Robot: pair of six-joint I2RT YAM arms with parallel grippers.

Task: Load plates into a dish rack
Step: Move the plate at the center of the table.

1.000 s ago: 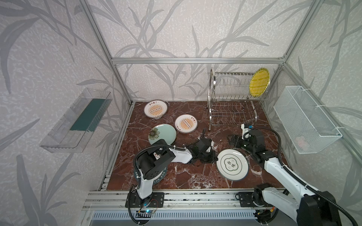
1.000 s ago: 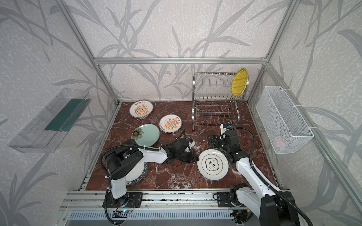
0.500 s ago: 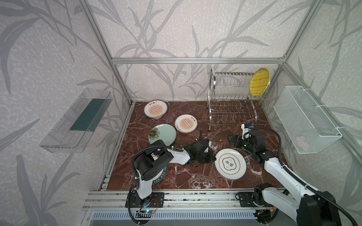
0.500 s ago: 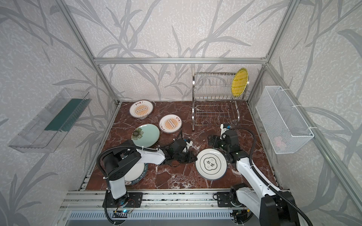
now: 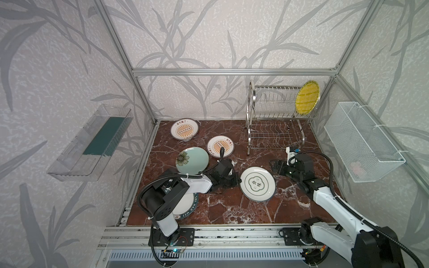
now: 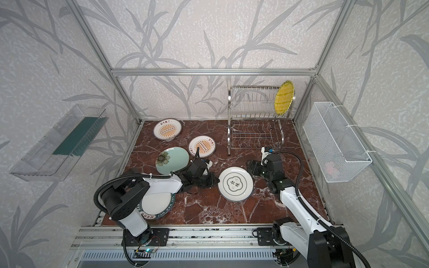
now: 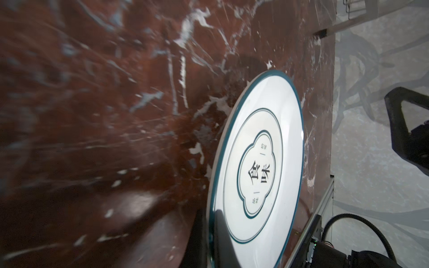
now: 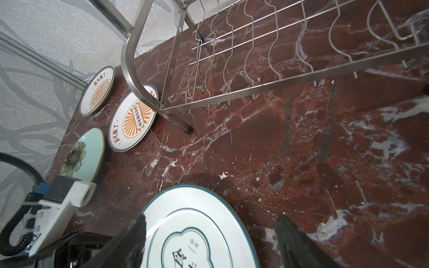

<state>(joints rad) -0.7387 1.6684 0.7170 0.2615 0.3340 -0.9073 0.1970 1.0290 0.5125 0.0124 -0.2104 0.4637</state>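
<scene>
The rack (image 5: 276,87) has upper slots free from its arched end to the yellow plate (image 5: 307,98). Bare marble (image 5: 262,157) lies before it, then the cloud plate (image 5: 257,183).
</scene>
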